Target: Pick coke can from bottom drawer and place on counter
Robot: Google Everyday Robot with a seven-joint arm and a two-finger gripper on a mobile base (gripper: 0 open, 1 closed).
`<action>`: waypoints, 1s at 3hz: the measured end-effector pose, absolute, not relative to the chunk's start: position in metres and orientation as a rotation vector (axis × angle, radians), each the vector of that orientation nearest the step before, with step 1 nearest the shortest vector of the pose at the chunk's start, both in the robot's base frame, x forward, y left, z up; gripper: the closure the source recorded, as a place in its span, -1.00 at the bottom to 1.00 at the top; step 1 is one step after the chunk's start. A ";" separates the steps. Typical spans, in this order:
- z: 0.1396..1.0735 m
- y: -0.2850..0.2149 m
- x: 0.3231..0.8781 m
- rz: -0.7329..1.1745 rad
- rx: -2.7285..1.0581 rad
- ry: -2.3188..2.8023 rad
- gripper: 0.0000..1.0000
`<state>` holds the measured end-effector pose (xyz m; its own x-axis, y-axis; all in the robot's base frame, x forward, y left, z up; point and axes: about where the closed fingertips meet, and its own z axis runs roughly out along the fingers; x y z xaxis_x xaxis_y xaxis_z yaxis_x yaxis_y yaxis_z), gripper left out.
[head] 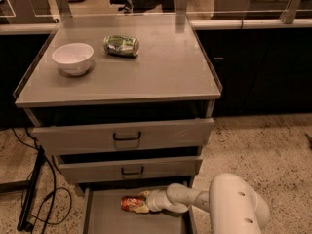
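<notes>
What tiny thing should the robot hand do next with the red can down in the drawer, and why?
Probably lift a little, if its hold is sure. The hand is low in the bottom drawer, right at the coke can lying on its side, and the can must get up to the counter.

grey counter [161,77] well above the fingers [142,209], bearing white bowl [73,57] and, near it, green can [121,46] on its side; bottom drawer [105,219] floor under the fingers, bearing coke can [129,203] clasped in gripper [139,204]
</notes>
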<state>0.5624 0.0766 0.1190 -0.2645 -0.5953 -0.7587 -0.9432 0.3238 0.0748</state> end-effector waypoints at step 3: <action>0.124 0.074 0.541 0.758 -1.346 1.984 1.00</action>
<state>0.5408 0.0737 0.1245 -0.2916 -0.5872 -0.7551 -0.9411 0.3172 0.1167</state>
